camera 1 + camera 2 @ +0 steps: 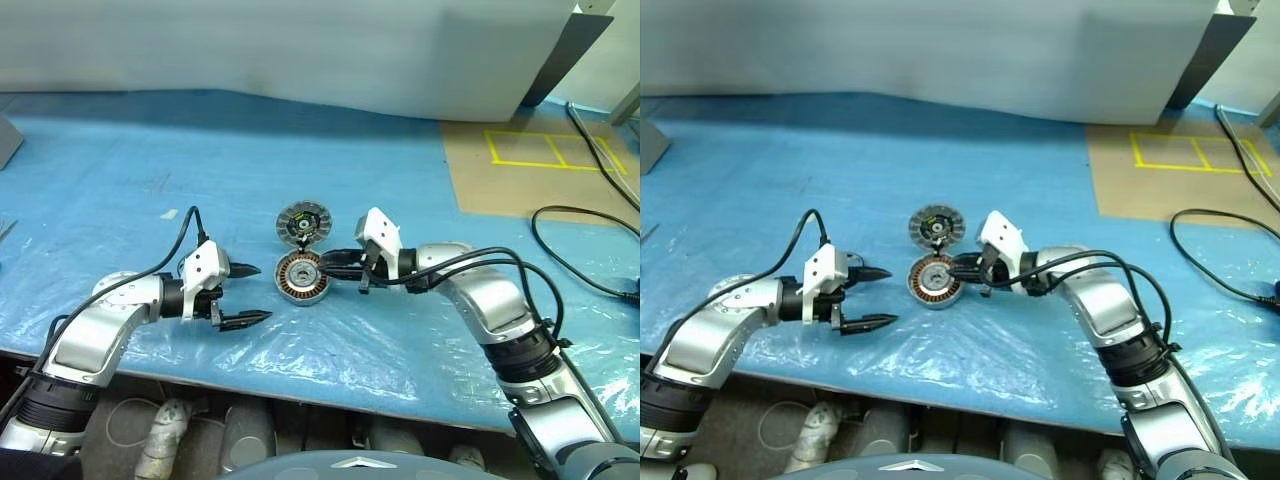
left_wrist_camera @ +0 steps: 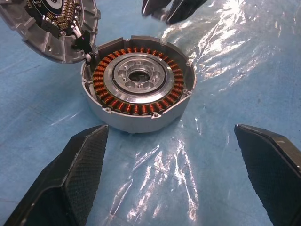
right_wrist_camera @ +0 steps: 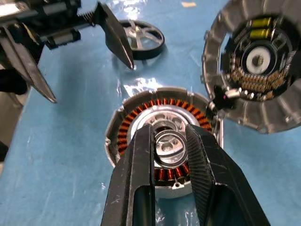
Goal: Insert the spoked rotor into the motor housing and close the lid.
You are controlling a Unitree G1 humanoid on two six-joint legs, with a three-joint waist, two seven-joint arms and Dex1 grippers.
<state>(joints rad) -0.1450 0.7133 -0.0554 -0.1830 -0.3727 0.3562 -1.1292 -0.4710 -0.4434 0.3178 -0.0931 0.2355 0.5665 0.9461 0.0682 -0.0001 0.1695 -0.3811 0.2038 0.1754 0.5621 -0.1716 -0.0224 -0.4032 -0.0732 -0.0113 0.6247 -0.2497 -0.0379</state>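
Housing (image 1: 302, 277), a round grey cup with copper windings, sits open-side up on the blue plastic sheet (image 1: 150, 150) between the two grippers. A silver disc with holes (image 2: 141, 75) sits inside the winding ring. Lid (image 1: 302, 223) stands tilted up at the housing's far rim, touching it at one edge, with the inner face showing its black centre, yellow parts and ribbed rim. Spoked wheel (image 3: 141, 37), silver spokes in a dark rim, lies flat on the sheet, well apart from the housing and just past the left gripper in the right wrist view. It is not in the housing. Left gripper (image 1: 262, 293) hovers near the housing's left side and points at it. Its fingers (image 2: 80, 179) are spread wide with nothing between them. Right gripper (image 3: 171, 129) comes in from the housing's right, with its tips over the silver disc. Its fingers (image 3: 136, 179) are close together with a small silver ring (image 3: 169, 147) between them, apparently pinched, though contact is hard to confirm. Black cable (image 1: 560, 220) loops on the sheet at far right. Yellow tape outline (image 1: 550, 150) marks a brown board behind it.
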